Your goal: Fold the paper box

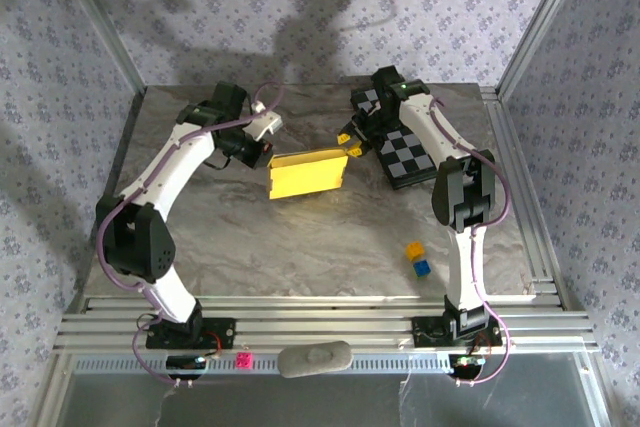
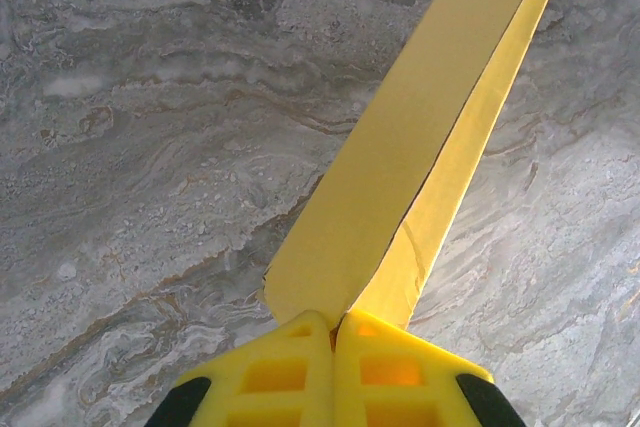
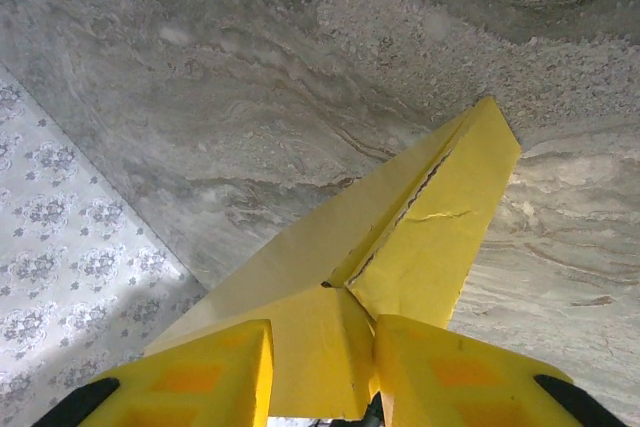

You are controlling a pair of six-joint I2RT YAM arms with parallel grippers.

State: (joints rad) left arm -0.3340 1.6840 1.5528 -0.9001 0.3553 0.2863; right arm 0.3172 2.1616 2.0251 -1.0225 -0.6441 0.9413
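Note:
The paper box [image 1: 306, 175] is a flattened yellow cardboard sheet at the middle of the marble table, held up on edge between my two arms. My left gripper [image 1: 270, 155] is at its left end. In the left wrist view that gripper [image 2: 333, 322] is shut, pinching the box's corner, and the folded sheet [image 2: 420, 127] runs away from the fingertips. My right gripper [image 1: 349, 145] is at the box's upper right corner. In the right wrist view its jaws [image 3: 320, 332] stand apart with a yellow flap [image 3: 330, 357] lying in the gap. A creased panel [image 3: 440, 217] spreads out beyond them.
A black-and-white chequered board [image 1: 410, 152] lies just right of the right gripper. A small yellow cube [image 1: 413, 249] and a blue cube [image 1: 422, 267] sit near the right arm's base. Patterned walls and aluminium posts close the table's sides and back.

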